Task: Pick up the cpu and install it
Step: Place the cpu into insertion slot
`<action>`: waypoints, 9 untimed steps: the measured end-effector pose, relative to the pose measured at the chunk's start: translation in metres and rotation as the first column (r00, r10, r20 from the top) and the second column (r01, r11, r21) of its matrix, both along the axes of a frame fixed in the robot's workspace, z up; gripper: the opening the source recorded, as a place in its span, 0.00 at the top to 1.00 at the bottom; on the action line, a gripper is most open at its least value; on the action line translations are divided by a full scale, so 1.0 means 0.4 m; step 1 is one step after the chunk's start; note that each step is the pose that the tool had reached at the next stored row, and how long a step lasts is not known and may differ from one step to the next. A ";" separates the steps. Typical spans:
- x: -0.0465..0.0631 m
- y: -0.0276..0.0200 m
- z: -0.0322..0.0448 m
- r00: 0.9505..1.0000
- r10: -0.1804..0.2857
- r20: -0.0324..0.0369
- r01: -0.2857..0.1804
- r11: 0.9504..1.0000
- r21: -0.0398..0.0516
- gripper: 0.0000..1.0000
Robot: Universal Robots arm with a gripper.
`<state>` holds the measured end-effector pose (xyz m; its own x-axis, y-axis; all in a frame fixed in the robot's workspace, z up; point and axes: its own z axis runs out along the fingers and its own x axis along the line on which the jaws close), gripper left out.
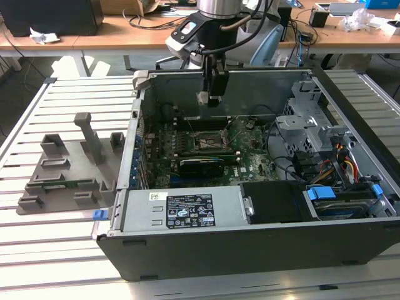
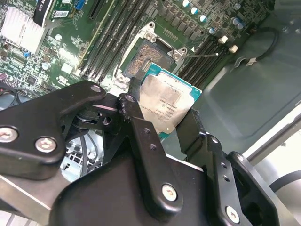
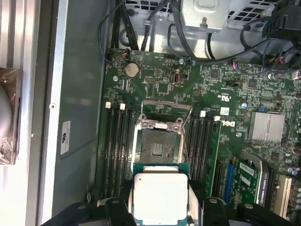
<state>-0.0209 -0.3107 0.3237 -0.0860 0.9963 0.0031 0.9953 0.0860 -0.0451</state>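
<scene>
Tool (image 1: 209,97) clamped on the cpu (image 3: 160,195) by opposite edges, holding it level above the open socket (image 3: 157,147) inside the case (image 1: 250,253), apparently squared for seating.

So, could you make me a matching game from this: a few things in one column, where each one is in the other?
1. chip
2. socket
3. grey tray

A. on the slatted table, outside the computer case
B. open and empty, on the green board
C. held in the gripper, above the board

Pairs: 1-C, 2-B, 3-A
</scene>
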 end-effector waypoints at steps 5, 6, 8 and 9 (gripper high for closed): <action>0.000 0.000 0.000 0.999 -0.033 0.000 0.033 0.999 0.000 0.45; 0.000 0.000 0.000 0.999 -0.036 0.000 0.036 0.999 0.000 0.45; 0.000 0.000 0.000 0.999 -0.045 0.000 0.045 0.999 0.000 0.45; 0.000 0.000 0.000 0.999 -0.051 0.000 0.051 0.999 0.000 0.45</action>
<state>-0.0209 -0.3107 0.3237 -0.0348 0.9994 0.0031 0.9984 0.0349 -0.0451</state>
